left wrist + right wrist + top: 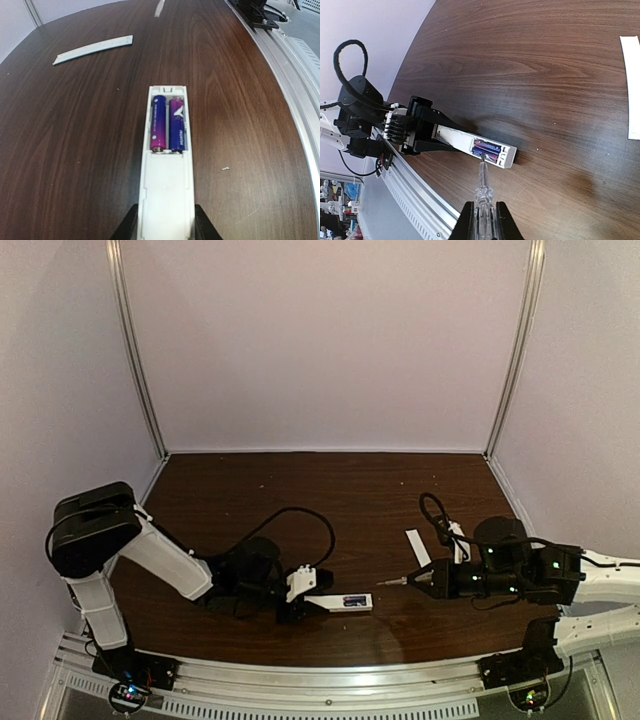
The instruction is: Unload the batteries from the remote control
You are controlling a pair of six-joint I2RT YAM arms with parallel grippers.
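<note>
Two batteries (169, 125) lie side by side in the open recess of the remote control (166, 195), which is held recess-up just above the counter (75, 150) near its front edge. The left tool (165, 225) clamps the remote control's near end between both fingers. The right tool (482, 220) holds a screwdriver (483, 187) tightly, its tip still short of the recess. A white cover strip (93, 49) lies well apart.

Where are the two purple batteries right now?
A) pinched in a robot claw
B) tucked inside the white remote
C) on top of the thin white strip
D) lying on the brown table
B: both batteries lie side by side in the open recess of the remote control, not on the table and not in any gripper.
</note>
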